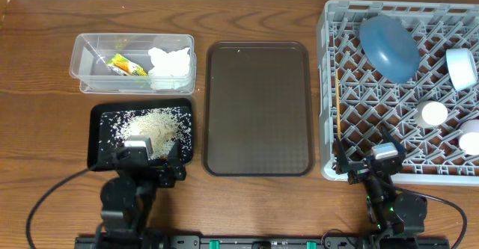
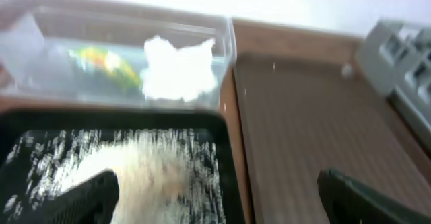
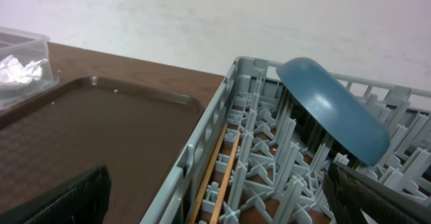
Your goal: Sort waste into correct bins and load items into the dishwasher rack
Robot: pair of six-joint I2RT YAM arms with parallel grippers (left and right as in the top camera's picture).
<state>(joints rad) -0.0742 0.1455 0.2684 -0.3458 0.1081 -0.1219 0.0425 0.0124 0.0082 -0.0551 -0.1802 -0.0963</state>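
The clear tub (image 1: 82,54) holds the yellow-green wrapper (image 1: 126,67) and the white tissue (image 1: 169,63); both also show in the left wrist view, the wrapper (image 2: 108,62) beside the tissue (image 2: 178,69). The black tray (image 1: 101,114) holds the rice scraps (image 1: 153,125). The grey rack (image 1: 326,69) holds the blue plate (image 1: 388,47), the white bowl (image 1: 462,67), two cups (image 1: 433,114) (image 1: 471,137) and the chopsticks (image 1: 338,103). My left gripper (image 1: 147,161) is open and empty over the black tray's near edge. My right gripper (image 1: 369,158) is open and empty over the rack's near left corner.
The larger brown serving tray (image 1: 258,107) lies between the bins and the rack, with nothing on it. In the right wrist view the chopsticks (image 3: 219,177) lie along the rack's left wall and the plate (image 3: 333,109) leans on the pegs.
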